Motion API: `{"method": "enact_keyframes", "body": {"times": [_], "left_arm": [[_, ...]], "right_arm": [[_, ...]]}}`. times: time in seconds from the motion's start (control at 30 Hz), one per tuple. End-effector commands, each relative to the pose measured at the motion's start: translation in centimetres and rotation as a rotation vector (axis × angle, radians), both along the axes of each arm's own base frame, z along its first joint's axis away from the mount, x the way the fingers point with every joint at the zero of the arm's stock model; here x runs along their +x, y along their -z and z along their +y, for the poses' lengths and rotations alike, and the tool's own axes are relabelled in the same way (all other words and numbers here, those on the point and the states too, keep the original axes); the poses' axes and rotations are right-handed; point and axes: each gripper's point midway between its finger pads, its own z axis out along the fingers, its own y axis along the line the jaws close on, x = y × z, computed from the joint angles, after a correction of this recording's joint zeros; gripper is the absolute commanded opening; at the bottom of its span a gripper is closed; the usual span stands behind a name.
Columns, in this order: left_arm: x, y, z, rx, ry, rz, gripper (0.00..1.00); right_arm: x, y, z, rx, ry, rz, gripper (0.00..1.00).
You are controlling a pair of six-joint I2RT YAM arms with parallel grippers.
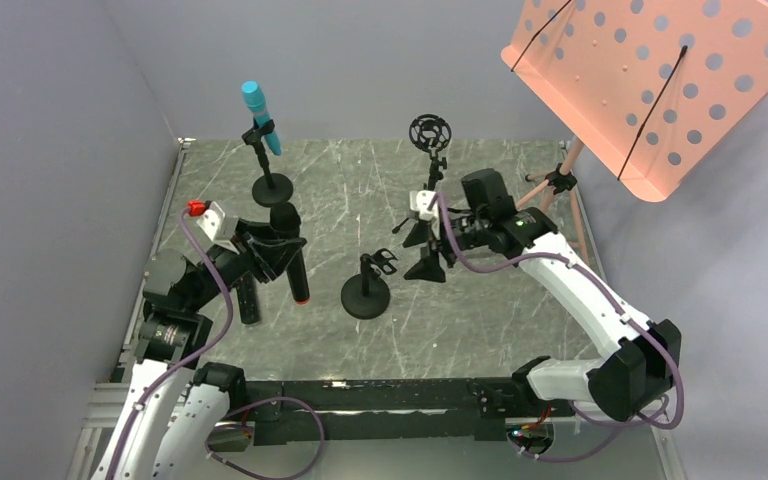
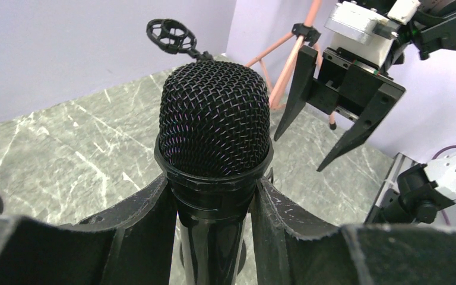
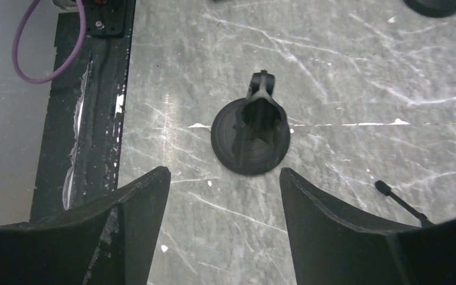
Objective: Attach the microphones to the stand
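Observation:
My left gripper [image 2: 214, 205] is shut on a black microphone [image 2: 214, 119] just below its dark mesh head. From above, this microphone [image 1: 290, 250] stands nearly upright with an orange end cap [image 1: 301, 298] at the bottom, well above the table. A turquoise microphone [image 1: 260, 118] sits clipped in the far-left stand [image 1: 272, 187]. A short stand [image 1: 365, 295] with an empty clip [image 1: 381, 262] stands in the middle. My right gripper [image 1: 424, 262] hangs open beside it, pointing left. Its wrist view shows that stand [image 3: 250, 133] just beyond the open gripper [image 3: 224, 171], with nothing between the fingers.
A stand with a round black shock mount [image 1: 428, 130] rises at the back centre, behind my right gripper. A pink perforated music stand [image 1: 650, 80] on a tripod [image 1: 550, 185] fills the back right. Grey walls close in the left side and the back.

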Motion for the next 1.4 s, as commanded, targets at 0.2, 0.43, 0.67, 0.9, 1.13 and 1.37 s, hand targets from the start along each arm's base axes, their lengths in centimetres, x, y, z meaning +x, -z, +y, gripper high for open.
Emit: {"method": "enact_keyframes", "body": {"times": [0.2, 0.43, 0.67, 0.9, 1.13, 1.37], "left_arm": [[-0.4, -7.7, -2.6, -0.114, 0.194, -0.185, 0.0], [0.8, -10.0, -4.3, -0.163, 0.245, -0.229, 0.0], [1.9, -11.0, -6.1, -0.182, 0.262, -0.248, 0.0], [2.7, -11.2, -7.4, -0.204, 0.277, -0.245, 0.0], [3.5, -11.0, -9.0, -0.209, 0.291, -0.239, 0.0], [4.0, -11.2, -10.0, -0.22, 0.302, -0.236, 0.0]], "right_arm": [[1.8, -2.6, -0.5, 0.196, -0.029, -0.049, 0.19], [2.7, -1.2, 0.6, 0.198, -0.023, -0.007, 0.02], [2.1, 1.4, 2.1, 0.153, -0.032, 0.021, 0.0], [2.4, 2.3, 2.2, 0.141, -0.024, 0.024, 0.0], [2.3, 1.9, 2.1, 0.141, -0.031, 0.015, 0.0], [1.9, 1.2, 1.1, 0.159, -0.043, -0.003, 0.01]]}}
